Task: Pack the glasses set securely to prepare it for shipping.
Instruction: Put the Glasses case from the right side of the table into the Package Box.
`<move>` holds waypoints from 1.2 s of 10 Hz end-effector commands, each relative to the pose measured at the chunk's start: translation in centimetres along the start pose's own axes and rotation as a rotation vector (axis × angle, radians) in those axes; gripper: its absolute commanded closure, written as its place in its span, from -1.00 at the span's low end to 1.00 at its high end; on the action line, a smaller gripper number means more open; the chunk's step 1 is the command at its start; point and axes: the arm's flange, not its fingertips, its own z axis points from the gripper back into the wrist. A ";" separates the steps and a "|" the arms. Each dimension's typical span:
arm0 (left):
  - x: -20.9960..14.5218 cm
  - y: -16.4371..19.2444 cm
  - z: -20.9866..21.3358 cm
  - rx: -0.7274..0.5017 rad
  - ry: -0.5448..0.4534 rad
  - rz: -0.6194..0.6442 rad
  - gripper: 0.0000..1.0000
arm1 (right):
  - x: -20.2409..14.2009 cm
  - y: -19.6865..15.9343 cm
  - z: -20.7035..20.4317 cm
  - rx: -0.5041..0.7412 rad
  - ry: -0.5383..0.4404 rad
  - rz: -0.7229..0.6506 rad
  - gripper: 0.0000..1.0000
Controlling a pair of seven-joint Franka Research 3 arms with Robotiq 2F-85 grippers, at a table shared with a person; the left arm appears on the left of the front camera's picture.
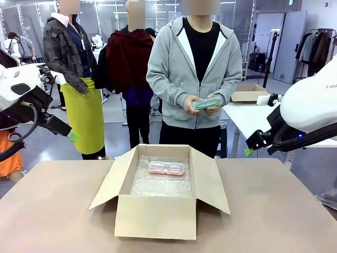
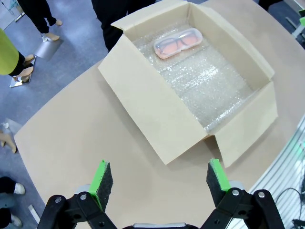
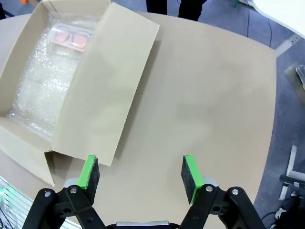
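Observation:
The pale pink glasses case (image 1: 166, 168) lies on bubble wrap at the far end of the open cardboard box (image 1: 156, 216); the left wrist view shows the pink case (image 2: 177, 42) too, and the right wrist view catches it (image 3: 70, 38) past a flap. A person in a grey hoodie at the far side holds the mint green case (image 1: 206, 103) in both hands. My left gripper (image 2: 159, 184) hangs open high over the table's left. My right gripper (image 3: 140, 177) is open above the table right of the box, holding nothing.
Bubble wrap (image 2: 209, 81) lines the box floor. All the box flaps (image 3: 112, 76) stand open and spread outward. Bare tan tabletop (image 3: 209, 105) surrounds the box. Two mannequins stand behind at the left. A white table (image 1: 253, 118) with a small box sits at the back right.

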 end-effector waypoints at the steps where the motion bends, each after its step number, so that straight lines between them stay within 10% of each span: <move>1: -0.1 0.1 0.2 -0.013 -0.008 -0.001 -1.00 | 0.2 0.0 -0.2 -0.004 -0.010 0.001 -0.74; 12: -0.1 0.1 0.2 -0.013 -0.008 -0.001 -1.00 | 0.2 0.0 -0.2 -0.004 -0.010 0.001 -0.74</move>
